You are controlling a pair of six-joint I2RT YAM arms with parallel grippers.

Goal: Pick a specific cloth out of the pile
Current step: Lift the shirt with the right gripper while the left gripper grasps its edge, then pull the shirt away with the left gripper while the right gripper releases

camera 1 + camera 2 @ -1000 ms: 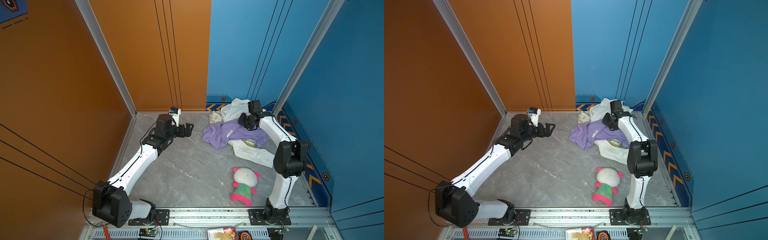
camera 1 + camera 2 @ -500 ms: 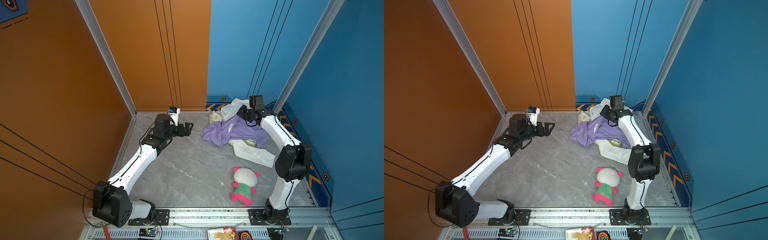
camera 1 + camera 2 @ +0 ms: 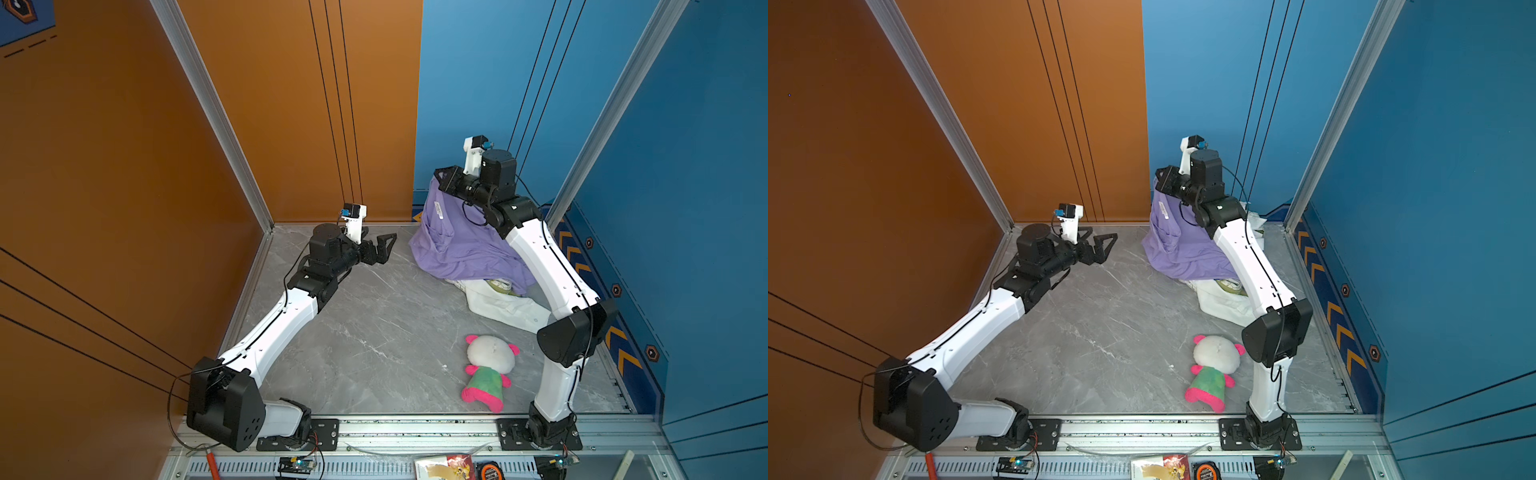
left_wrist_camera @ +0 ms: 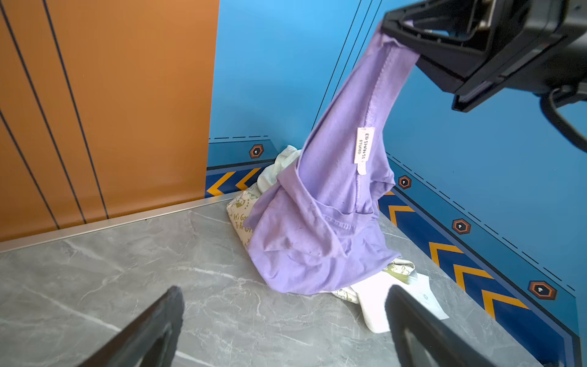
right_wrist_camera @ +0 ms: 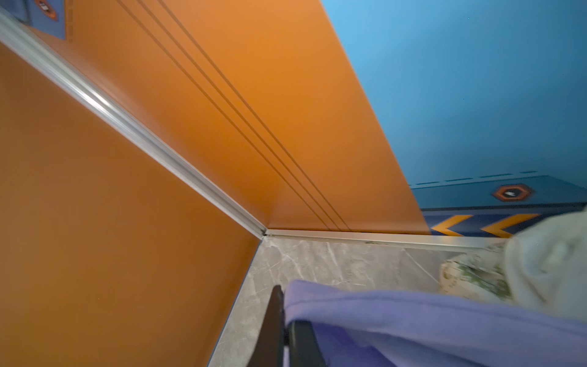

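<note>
Limply, soft lavender cloth (image 4: 317,228) drapes cone-like.

Illumination was bright, even and diffuse in all views. Shadows beneath the arms on the grey marble-patterned floor (image 3: 374,332) were soft and faint. In both top views, the silver aluminium wall rails (image 3: 207,104) leaned outward toward the frame edges. The right wrist view was soft overall; the lavender-purple soft cloth (image 5: 428,317) near the lens was blurred. In the left wrist view, the black fingers (image 4: 152,327) of the left gripper (image 4: 284,290) were out of focus.
</note>
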